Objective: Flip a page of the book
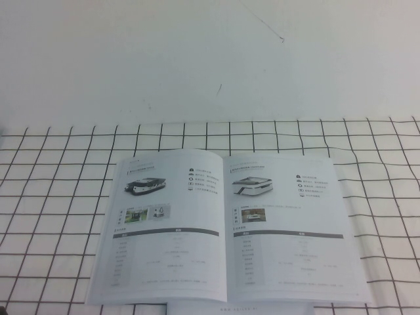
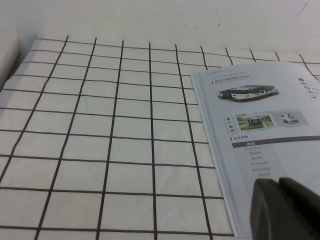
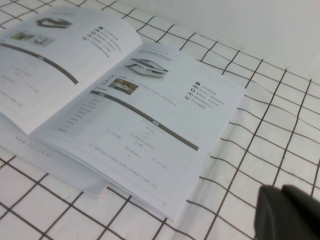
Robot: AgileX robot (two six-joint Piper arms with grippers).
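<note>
The book (image 1: 223, 230) lies open and flat on the checked cloth, near the front middle of the table. Its left page (image 1: 164, 223) carries a dark machine photo, an icon column, small photos and a grey-headed table. Its right page (image 1: 289, 223) has a lighter machine photo and a like layout. Neither gripper shows in the high view. In the left wrist view my left gripper (image 2: 277, 182) is shut and empty, over the near outer corner of the left page (image 2: 260, 115). In the right wrist view my right gripper (image 3: 280, 189) is shut and empty, over bare cloth beside the book's right page (image 3: 145, 125).
The white cloth with a black grid (image 1: 52, 197) covers the front of the table; plain white surface (image 1: 197, 59) lies behind it. A white sheet (image 1: 216, 307) sticks out under the book's front edge. A pale edge (image 2: 7, 55) shows at the far left.
</note>
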